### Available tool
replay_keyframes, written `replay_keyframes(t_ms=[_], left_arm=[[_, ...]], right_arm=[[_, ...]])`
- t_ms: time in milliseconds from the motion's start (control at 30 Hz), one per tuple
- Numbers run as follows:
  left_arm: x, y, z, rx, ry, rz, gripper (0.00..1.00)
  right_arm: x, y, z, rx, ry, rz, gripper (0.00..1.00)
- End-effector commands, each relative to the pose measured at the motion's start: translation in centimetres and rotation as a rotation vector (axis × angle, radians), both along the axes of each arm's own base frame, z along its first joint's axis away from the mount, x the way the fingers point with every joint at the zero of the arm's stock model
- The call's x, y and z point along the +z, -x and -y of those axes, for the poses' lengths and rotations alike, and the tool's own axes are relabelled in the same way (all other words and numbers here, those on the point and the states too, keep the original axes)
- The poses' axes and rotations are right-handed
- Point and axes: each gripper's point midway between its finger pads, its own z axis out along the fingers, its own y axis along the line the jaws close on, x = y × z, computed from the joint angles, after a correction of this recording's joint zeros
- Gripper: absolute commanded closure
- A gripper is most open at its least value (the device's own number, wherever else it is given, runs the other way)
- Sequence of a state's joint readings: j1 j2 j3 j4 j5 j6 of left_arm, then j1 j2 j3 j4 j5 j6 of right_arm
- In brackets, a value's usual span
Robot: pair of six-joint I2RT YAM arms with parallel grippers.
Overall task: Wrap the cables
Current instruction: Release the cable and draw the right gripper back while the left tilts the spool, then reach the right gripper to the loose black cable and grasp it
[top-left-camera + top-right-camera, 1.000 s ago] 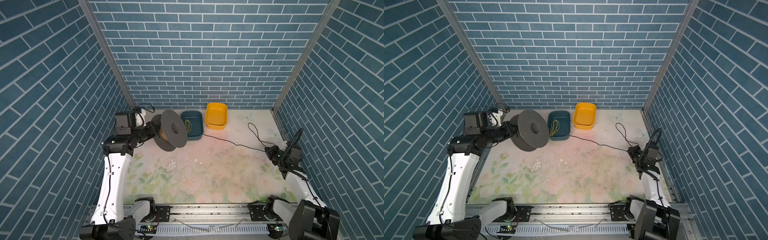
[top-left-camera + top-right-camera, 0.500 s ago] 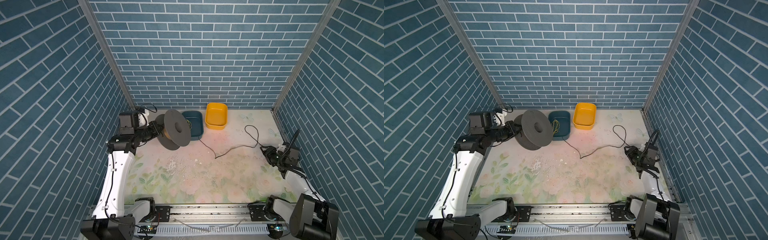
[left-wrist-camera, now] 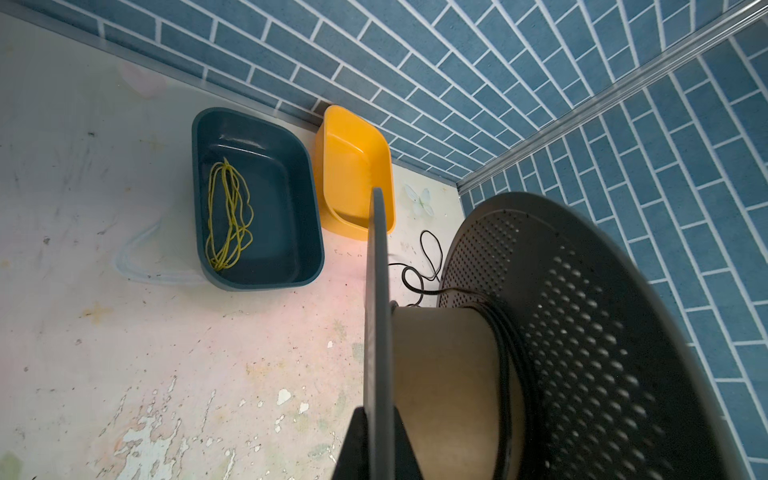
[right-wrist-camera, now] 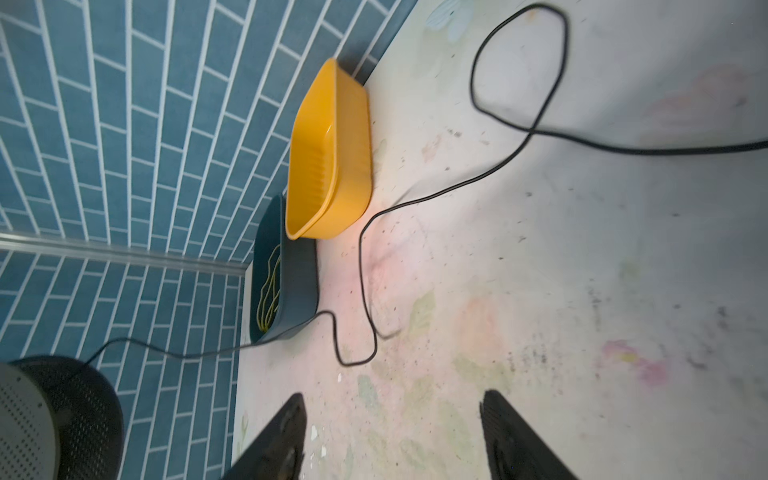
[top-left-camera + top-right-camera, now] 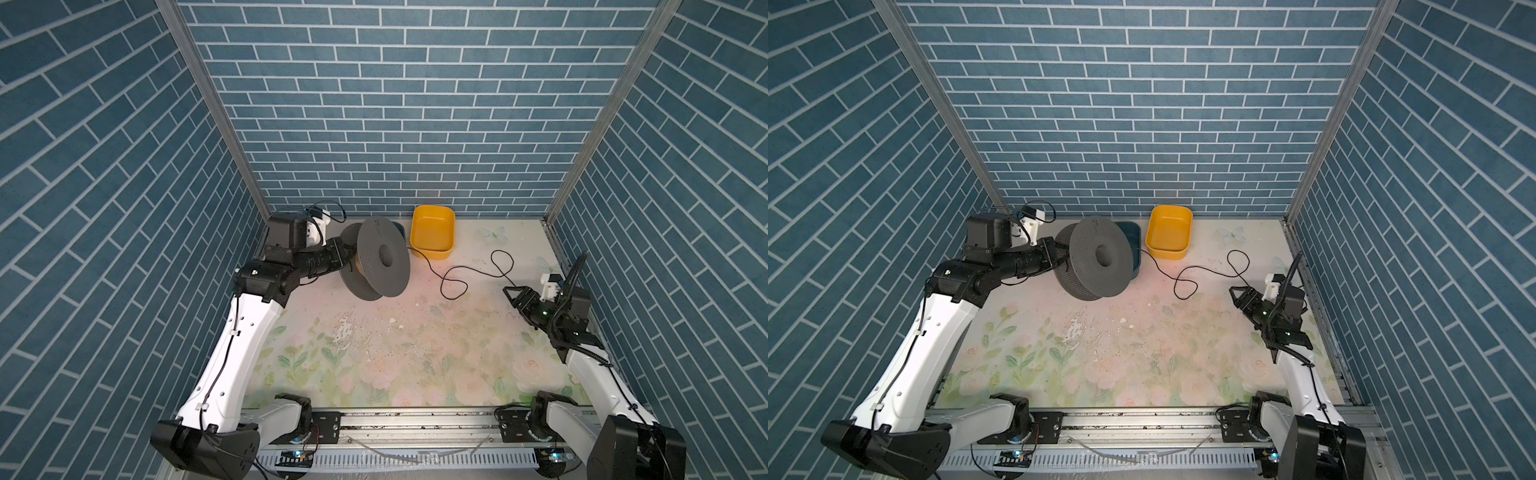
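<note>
Left wrist view: the left jaws are clenched on the rim of the spool, with a few turns of cable wound on its hub. In both top views the rest of the cable trails from the spool, left of centre, in loose loops across the counter. It passes the yellow bin to near the right jaws, spread and empty at the right edge.

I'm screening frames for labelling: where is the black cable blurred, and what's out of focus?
Right wrist view: cable smeared by motion in places, right tool soft near the lens. Left wrist view: spool flange soft, blue bin crisp. Both top views: cable thin but sharp.
</note>
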State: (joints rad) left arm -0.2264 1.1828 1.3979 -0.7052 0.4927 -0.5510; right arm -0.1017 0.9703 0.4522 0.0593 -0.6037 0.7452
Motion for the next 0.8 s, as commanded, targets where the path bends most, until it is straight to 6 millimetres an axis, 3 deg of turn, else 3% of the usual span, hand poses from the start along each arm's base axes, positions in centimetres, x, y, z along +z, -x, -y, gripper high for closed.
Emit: replay_keyframes(t_ms=[0,300,533,767], left_arm=[[3.5,-0.4,1.1,-0.018,0.037,0.106,1.0],[3.8,-0.1,1.9,-0.04,0.049,0.108,1.0],[4.0,0.1,2.0,-0.044,0.06,0.101,1.0],[4.0,0.3,2.1,-0.046,0.066,0.097,1.0]], right_arm=[[4.2,-1.0,-1.8,0.092,0.044,0.174,0.33],[6.1,-1.9,-8.2,0.344,0.121,0.303,0.33],[6.4,-3.1,-12.6,0.482,0.224,0.421,0.34],[5.5,-4.6,-15.7,0.556,0.327,0.507,0.34]])
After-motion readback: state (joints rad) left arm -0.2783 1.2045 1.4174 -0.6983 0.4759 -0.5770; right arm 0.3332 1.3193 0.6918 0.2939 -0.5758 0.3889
